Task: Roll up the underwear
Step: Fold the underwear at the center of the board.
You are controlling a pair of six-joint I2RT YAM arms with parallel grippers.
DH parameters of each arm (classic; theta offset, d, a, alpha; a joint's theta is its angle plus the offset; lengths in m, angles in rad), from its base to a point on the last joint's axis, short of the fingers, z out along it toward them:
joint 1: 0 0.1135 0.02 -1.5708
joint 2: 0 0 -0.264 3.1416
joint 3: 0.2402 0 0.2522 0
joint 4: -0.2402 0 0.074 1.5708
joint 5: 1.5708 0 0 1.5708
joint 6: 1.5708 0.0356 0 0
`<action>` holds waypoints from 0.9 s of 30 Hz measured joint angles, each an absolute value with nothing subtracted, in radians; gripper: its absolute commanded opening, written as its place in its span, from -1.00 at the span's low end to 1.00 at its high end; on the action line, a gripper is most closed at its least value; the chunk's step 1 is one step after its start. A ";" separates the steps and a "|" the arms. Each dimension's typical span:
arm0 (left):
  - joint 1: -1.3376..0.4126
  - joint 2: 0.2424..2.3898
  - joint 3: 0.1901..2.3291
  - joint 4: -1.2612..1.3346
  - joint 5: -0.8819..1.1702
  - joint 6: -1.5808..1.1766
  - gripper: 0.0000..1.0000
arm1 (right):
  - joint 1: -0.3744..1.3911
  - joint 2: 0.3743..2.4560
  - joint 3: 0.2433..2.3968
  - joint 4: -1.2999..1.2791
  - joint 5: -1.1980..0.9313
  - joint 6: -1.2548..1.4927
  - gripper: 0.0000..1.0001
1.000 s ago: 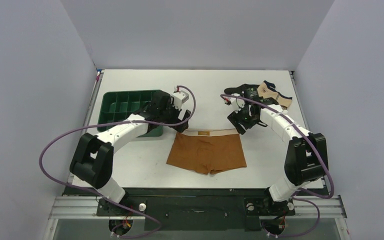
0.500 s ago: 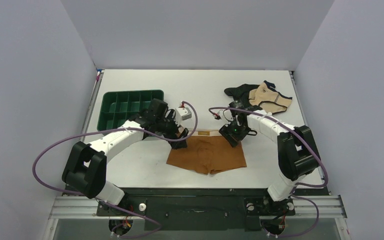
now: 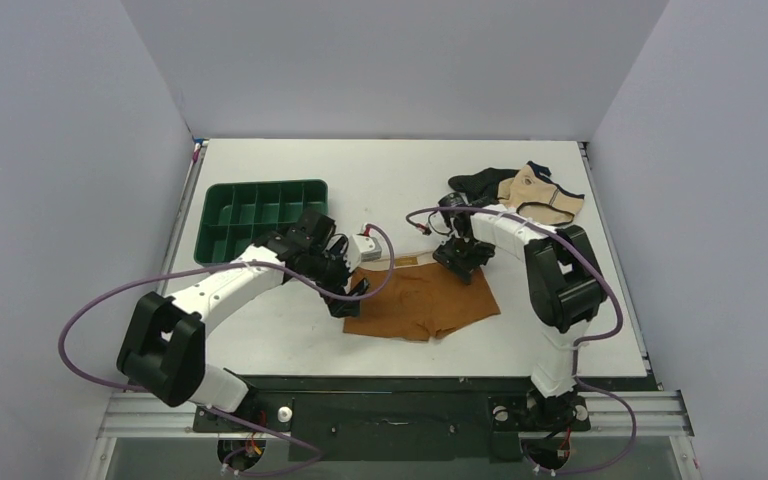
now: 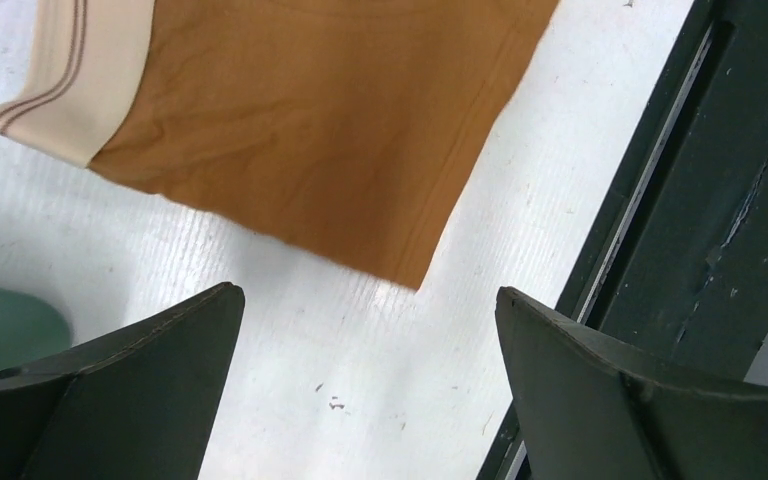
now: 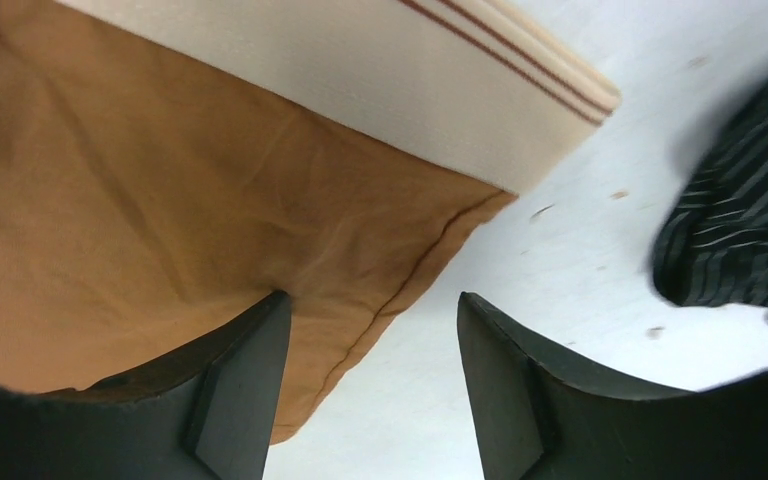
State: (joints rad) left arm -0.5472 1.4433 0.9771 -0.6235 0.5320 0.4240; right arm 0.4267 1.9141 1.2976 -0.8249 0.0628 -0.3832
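**Inspector:** Left gripper (image 4: 370, 330)?

**Assessor:** Jaws spread wide, nothing between them. It hangs over bare table (image 3: 290, 335) just off the left side edge of the underwear (image 3: 425, 305).

**Inspector:** Right gripper (image 5: 370, 370)?

**Assessor:** Partly open, with no grip on anything. It straddles the right side edge of the underwear, close to the waistband (image 5: 360, 70). One finger (image 5: 230, 380) sits on the cloth and the other is over the table.

**Inspector:** Position of the underwear?

**Assessor:** Spread flat on the white table between the two grippers, slightly skewed, waistband on the far side.

**Inspector:** Containers?

**Assessor:** One green tray (image 3: 250, 210), left of and beyond the underwear. It is rectangular and rigid, with straight dividers forming a grid of compartments.

**Inspector:** Materials?

**Assessor:** The underwear is a soft rust-brown knit, lightly creased, with a stitched side seam. The waistband is cream elastic with thin dark stripes. Beyond the underwear's far right corner lie a crumpled black garment (image 3: 475, 182), finely striped in the right wrist view, and beside it a beige garment (image 3: 540, 195) with dark trim.
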 measured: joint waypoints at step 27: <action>-0.302 1.204 0.900 -0.584 0.552 0.347 0.93 | 0.501 1.900 1.602 -0.790 -0.177 -0.348 0.17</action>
